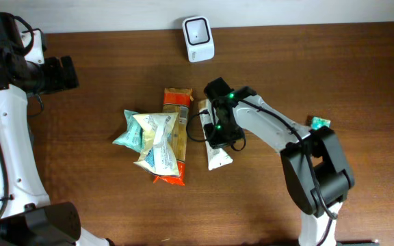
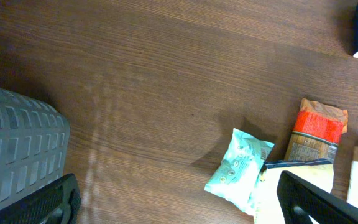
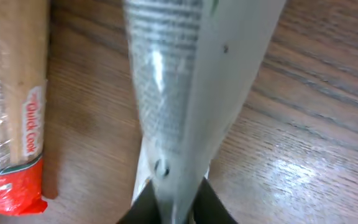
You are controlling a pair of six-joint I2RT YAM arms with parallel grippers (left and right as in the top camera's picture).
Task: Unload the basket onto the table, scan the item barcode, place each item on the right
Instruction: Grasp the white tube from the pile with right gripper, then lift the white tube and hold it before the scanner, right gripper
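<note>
Blurred print on white pouch point(image 3: 185, 93); its upper end under right end effector point(image 1: 217, 134)

A: Overhead, lighting?
B: Bright and even. The table point(image 1: 361, 61) is rendered sharp; only short, soft shadows are noted.
A: Left wrist?
B: Dimmer. A soft shadow is thrown toward 9 o'clock from the teal pouch point(image 2: 238, 168), and a pale reflected streak is seen on the wood at 8 o'clock. The frame edge at 9 o'clock is defocused.
A: Right wrist?
B: The white packet point(image 3: 185, 93) is badly blurred, too close to the lens; its print can't be read. Glare is marked on the wood at 4 o'clock.
</note>
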